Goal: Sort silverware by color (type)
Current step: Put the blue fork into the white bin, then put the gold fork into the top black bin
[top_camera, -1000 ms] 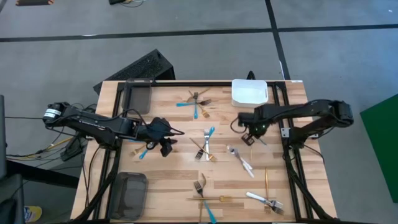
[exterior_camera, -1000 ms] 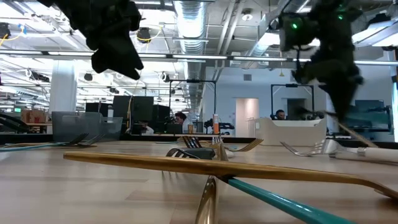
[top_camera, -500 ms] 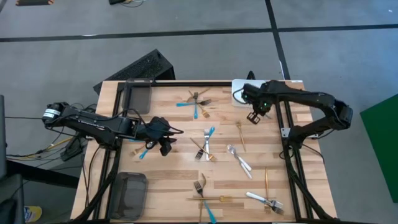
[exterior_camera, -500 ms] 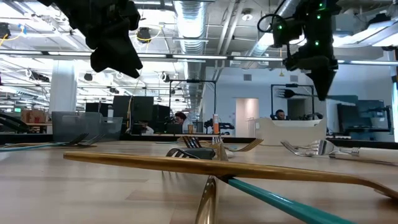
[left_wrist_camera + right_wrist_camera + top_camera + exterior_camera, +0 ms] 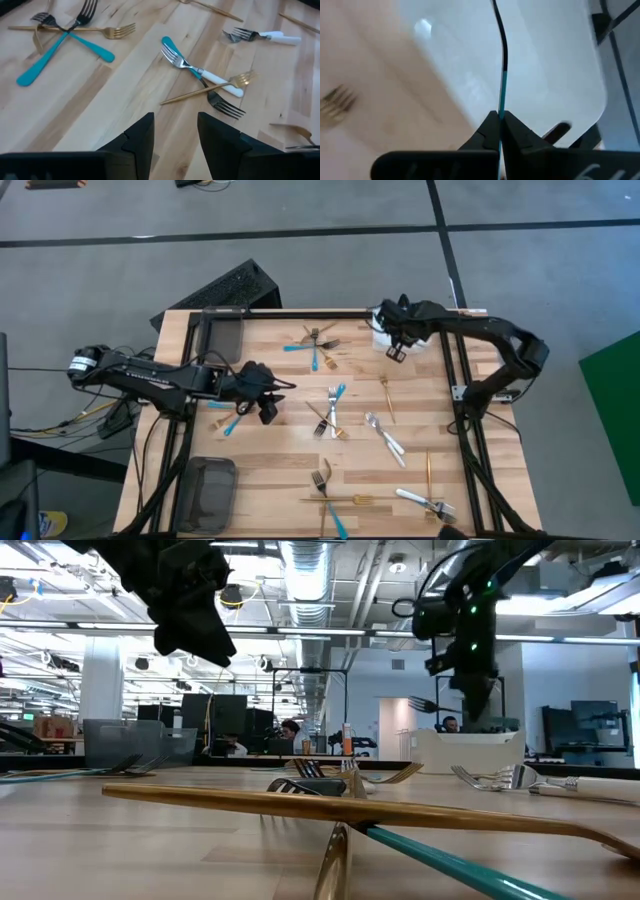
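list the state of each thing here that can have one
right pincer: shut on a blue-handled fork, over the white bin
left pincer: open, holding nothing, above the table
white bin: upright, inside shows nothing else
near dark tray: upright, looks empty
far dark tray: upright, looks empty

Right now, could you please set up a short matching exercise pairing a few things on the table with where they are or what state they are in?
Things:
1. right gripper
2. left gripper
3. white bin
4. dark tray

States or places:
A. far right corner of the table
B. open, above bare wood
C. near left corner of the table
D. shut on a blue-handled fork, over the bin

Pairs: 1-D, 2-B, 3-A, 4-C
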